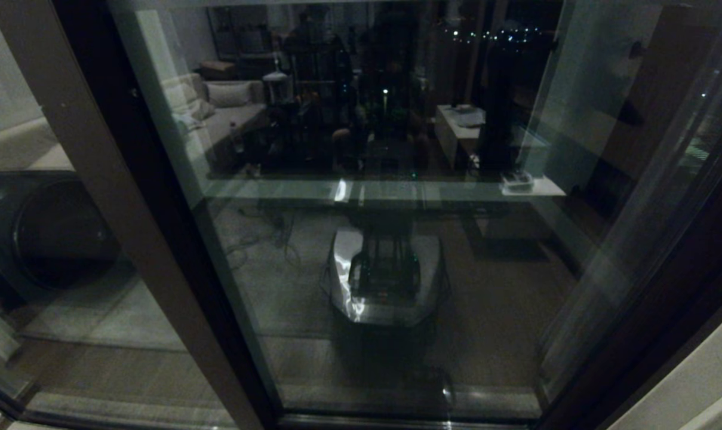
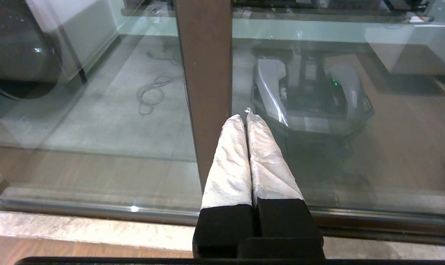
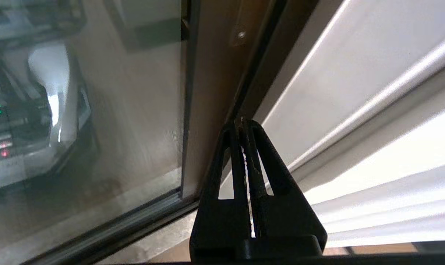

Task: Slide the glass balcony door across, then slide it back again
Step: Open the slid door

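Neither slide looks begun: the glass balcony door (image 1: 396,239) sits against the jamb, right pincer (image 3: 244,123) pressed together and empty at its stile, left pincer (image 2: 246,117) likewise pinched, parked.

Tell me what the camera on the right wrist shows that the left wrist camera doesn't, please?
Only the right wrist view shows the shut black right gripper pointing at the dark brown edge stile of the glass balcony door, a small screw in it, and the white wall trim beside it.

Only the left wrist view shows the shut left gripper, its fingers wrapped in white, before a plain brown stile, plus a loose cable on the floor beyond.

Both show reflective glass mirroring the robot's silver base.
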`<state>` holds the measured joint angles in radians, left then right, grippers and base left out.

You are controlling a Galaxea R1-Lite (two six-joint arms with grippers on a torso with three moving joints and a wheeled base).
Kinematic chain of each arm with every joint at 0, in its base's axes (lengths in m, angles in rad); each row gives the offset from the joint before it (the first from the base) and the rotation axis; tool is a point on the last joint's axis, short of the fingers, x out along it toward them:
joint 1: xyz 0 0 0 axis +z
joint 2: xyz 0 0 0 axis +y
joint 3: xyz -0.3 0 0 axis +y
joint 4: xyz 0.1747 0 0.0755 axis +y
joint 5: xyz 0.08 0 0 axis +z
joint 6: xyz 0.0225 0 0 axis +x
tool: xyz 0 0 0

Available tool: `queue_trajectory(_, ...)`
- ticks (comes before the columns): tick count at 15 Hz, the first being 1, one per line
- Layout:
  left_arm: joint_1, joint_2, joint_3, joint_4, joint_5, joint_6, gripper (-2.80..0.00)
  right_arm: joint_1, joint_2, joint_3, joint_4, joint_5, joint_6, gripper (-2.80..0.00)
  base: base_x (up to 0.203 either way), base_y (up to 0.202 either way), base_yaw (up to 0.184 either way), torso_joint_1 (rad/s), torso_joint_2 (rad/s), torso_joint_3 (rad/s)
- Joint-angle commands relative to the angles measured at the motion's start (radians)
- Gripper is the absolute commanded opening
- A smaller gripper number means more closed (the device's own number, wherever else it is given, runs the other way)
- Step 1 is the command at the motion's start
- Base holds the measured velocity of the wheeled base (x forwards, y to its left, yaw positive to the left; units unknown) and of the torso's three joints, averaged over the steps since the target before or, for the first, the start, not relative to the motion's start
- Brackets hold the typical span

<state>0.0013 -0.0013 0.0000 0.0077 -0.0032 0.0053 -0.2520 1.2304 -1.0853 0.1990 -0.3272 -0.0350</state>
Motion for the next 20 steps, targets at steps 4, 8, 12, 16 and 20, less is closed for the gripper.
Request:
queue_trajectory(4,0.0,0.0,0.002,0.0,0.0,0.001,-2.8,-0.024,0.055,-0.013,-0.033,0.099,-0.004,-2.8,0.0,0.0,0.0,0.0,0.0,0.0)
queue_trajectory(8,0.0,0.0,0.002,0.0,0.0,-0.001,-2.8,-0.023,0.039,-0.101,-0.034,0.234,-0.11,-2.8,0.0,0.0,0.0,0.0,0.0,0.0)
queue_trajectory(12,0.0,0.0,0.002,0.0,0.0,-0.001,-2.8,-0.083,0.073,-0.171,-0.006,0.21,-0.152,-2.8,0.0,0.0,0.0,0.0,0.0,0.0)
queue_trajectory(16,0.0,0.0,0.002,0.0,0.0,-0.001,-2.8,-0.189,0.111,-0.246,0.003,0.224,-0.136,-2.8,0.0,0.0,0.0,0.0,0.0,0.0)
queue_trajectory(20,0.0,0.0,0.002,0.0,0.0,0.0,-2.8,-0.271,0.119,-0.249,0.021,0.295,-0.137,-2.8,0.0,0.0,0.0,0.0,0.0,0.0)
